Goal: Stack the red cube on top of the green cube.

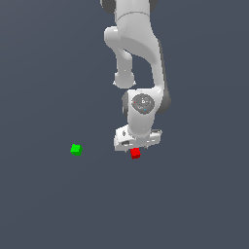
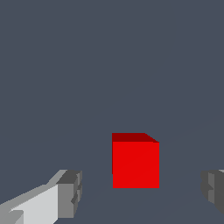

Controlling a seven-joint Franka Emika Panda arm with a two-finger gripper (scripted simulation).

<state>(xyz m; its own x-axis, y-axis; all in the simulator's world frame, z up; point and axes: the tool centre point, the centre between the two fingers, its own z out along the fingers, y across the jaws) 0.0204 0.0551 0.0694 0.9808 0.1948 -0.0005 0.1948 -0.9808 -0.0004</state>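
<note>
The red cube (image 1: pixel 135 153) lies on the dark grey floor right under my white gripper (image 1: pixel 136 147). In the wrist view the red cube (image 2: pixel 135 162) sits between my two grey fingertips (image 2: pixel 70 194), with a gap on each side. My gripper (image 2: pixel 142 194) is open and touches nothing. The green cube (image 1: pixel 76 149) lies on the floor well off toward the exterior view's left of the red cube. It is out of the wrist view.
The white arm (image 1: pixel 138 53) rises above the gripper toward the top of the exterior view. The plain dark grey floor (image 1: pixel 194 204) spreads all around both cubes.
</note>
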